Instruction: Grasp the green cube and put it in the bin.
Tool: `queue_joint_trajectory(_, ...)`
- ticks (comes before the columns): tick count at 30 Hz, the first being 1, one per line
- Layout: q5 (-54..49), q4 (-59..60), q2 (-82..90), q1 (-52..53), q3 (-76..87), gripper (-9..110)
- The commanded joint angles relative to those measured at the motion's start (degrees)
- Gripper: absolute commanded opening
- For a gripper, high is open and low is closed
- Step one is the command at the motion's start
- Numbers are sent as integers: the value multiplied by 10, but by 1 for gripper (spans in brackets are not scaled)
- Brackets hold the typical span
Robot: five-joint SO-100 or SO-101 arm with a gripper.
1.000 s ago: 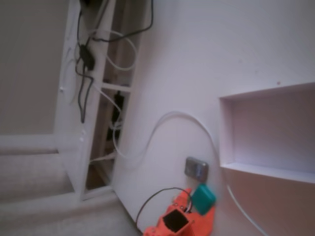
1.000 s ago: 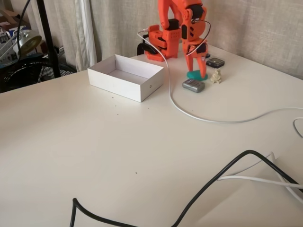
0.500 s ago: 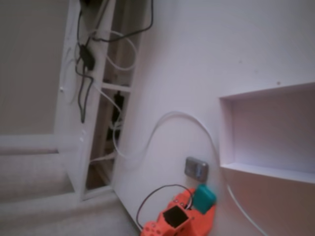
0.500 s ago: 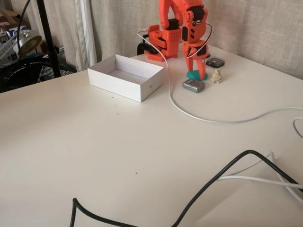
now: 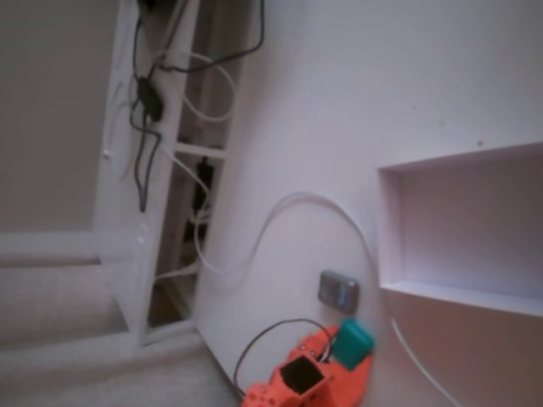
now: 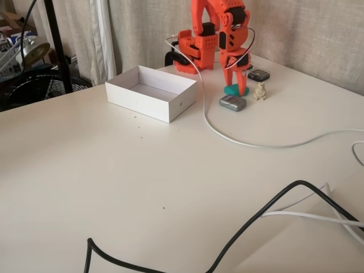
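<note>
The green cube [image 6: 230,90] lies on the table at the far side, to the right of the bin [image 6: 170,105], a white open-topped box. My orange gripper [image 6: 239,85] points straight down onto the cube, with one finger [image 6: 243,79] in front of it. In the other fixed view, the cube [image 5: 353,342] sits against the orange gripper [image 5: 339,360] at the bottom edge, below the bin's wall [image 5: 390,229]. Neither fixed view shows clearly how the jaws stand around the cube.
A grey metallic object [image 6: 232,102] lies just in front of the cube, a cream lump [image 6: 260,91] to its right and a small dark device [image 6: 259,74] behind. A white cable [image 6: 239,142] curves past the bin. A black cable [image 6: 256,219] crosses the near table.
The arm's upper body has shifted slightly over the cube. The cube and the other objects have stayed where they were.
</note>
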Motion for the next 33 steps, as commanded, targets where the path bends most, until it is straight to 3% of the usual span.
queue_joint_trajectory(1,5,1,40,-4,-31,-8)
queue_joint_trajectory(10,18,-51,154,-18,-92,-8)
queue_joint_trajectory(15,11,-38,239,27,-93,-8)
queue_joint_trajectory(20,-46,25,308,156,-87,-8)
queue_joint_trajectory(24,-86,8,312,277,-75,-8)
queue_joint_trajectory(33,-212,-47,161,484,-61,-8)
